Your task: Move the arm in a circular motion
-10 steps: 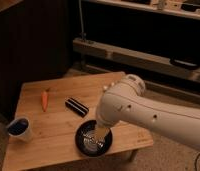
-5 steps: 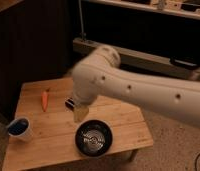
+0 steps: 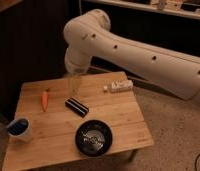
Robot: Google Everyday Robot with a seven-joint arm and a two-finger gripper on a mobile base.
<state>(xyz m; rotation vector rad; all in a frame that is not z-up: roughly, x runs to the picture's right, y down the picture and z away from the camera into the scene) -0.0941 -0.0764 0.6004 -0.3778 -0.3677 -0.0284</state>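
Circular sweep: arm over the worktop, nothing held as far as shows.

The arm (image 3: 143, 50) enters from the right edge and bends at upper centre. Its tan gripper (image 3: 73, 83) hangs above the far middle of the worktop (image 3: 128, 120), between the carrot (image 3: 44, 100) and the white pack (image 3: 117, 86). Open or closed: cannot tell. Judged part-way round the loop. The next arc needs constant height, clear of the black block (image 3: 76, 107).
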